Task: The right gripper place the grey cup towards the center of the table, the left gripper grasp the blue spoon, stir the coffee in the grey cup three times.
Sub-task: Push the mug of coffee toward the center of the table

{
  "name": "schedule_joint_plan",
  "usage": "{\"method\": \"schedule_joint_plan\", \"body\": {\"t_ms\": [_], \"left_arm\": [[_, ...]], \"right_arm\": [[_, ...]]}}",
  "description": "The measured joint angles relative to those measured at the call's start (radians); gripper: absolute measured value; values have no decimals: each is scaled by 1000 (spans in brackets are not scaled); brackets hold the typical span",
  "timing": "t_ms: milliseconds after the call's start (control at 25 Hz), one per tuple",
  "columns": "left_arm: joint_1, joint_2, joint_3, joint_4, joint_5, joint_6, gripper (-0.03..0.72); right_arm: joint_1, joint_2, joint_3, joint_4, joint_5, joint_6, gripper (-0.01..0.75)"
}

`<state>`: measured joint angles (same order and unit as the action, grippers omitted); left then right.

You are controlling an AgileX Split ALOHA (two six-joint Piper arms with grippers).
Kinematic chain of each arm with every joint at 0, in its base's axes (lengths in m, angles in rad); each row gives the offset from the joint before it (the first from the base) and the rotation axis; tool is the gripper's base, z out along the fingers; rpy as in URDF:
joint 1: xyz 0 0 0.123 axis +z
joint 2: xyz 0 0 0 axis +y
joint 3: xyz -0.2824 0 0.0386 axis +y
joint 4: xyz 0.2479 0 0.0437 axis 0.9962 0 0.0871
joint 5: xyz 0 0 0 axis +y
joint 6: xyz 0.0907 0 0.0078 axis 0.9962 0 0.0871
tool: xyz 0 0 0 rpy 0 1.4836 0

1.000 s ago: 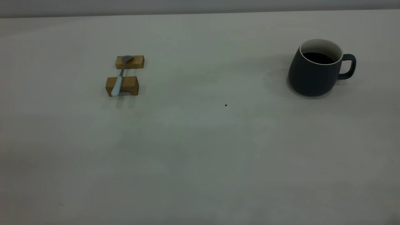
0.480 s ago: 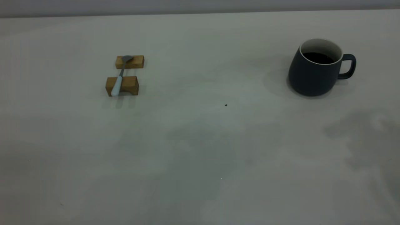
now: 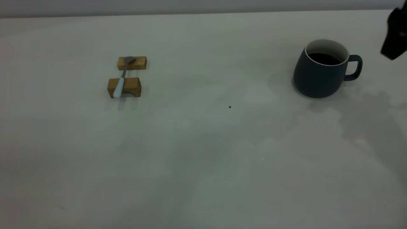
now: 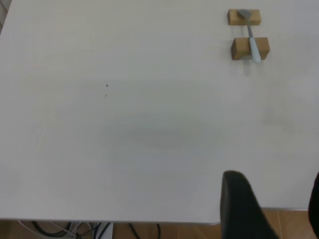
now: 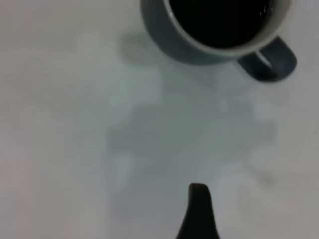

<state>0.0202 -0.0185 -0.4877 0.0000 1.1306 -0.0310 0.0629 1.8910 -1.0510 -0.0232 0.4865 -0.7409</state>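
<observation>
From the exterior view, the grey cup (image 3: 321,71) stands upright at the right side of the counter (image 3: 203,152), its loop handle turned to the right and the coffee (image 3: 323,58) dark inside its white interior; the blue spoon (image 3: 120,79) lies well apart at the left, bridging two wooden blocks (image 3: 128,76), its metal bowl on the far block and its pale handle over the near one; a dark part of the right arm (image 3: 395,35) shows at the upper right edge, beyond the cup's handle and not touching it.

From the left wrist view, the spoon (image 4: 251,37) and blocks (image 4: 246,32) sit far off; the left claw (image 4: 271,209) hangs over the counter's edge, its two dark fingers spread apart with nothing between them.

From the right wrist view, the cup (image 5: 219,30) and its coffee (image 5: 222,20) lie ahead; only one finger (image 5: 198,211) of the right claw shows, holding nothing, and I cannot tell how wide the claw stands.
</observation>
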Motion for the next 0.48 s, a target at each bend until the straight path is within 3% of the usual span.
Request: {"method": "schedule_joint_plan", "body": {"t_ms": [480], "left_arm": [[0,0,0,0,0,0,409]], "right_arm": [[0,253,-147,-128,-60,-202,648]]}}
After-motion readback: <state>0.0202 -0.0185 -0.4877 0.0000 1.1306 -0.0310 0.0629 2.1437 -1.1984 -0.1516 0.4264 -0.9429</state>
